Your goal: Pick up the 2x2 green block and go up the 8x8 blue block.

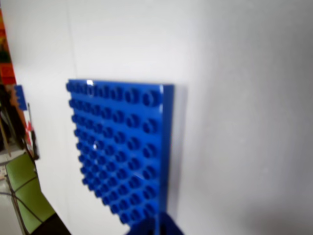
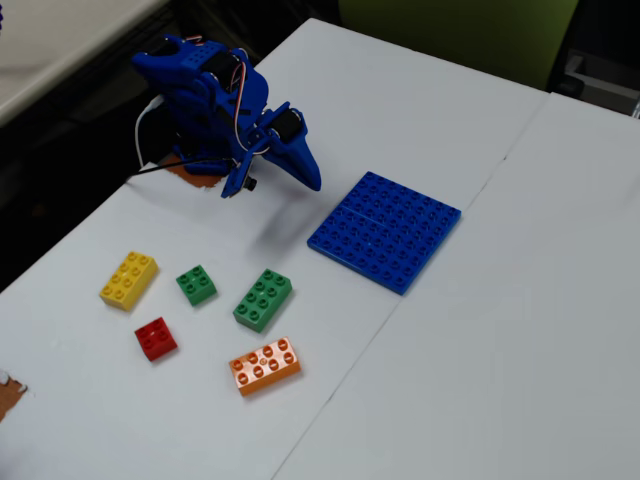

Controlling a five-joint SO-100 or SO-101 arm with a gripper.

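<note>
The 2x2 green block [image 2: 196,285] lies on the white table in the fixed view, left of a longer green brick [image 2: 263,299]. The 8x8 blue block [image 2: 385,230] lies flat to the right; it fills the middle of the wrist view [image 1: 122,152]. My blue gripper [image 2: 306,172] hangs folded near the arm's base, above the table and left of the blue plate, far from the green block. Its jaws look closed together and hold nothing. Only a blue tip of the gripper [image 1: 155,228] shows at the wrist view's bottom edge. The green block is out of the wrist view.
A yellow brick [image 2: 129,279], a red brick [image 2: 156,338] and an orange brick [image 2: 265,366] lie around the green ones. A seam [image 2: 440,240] runs between two table tops. The table's left edge [image 2: 70,245] is near the bricks.
</note>
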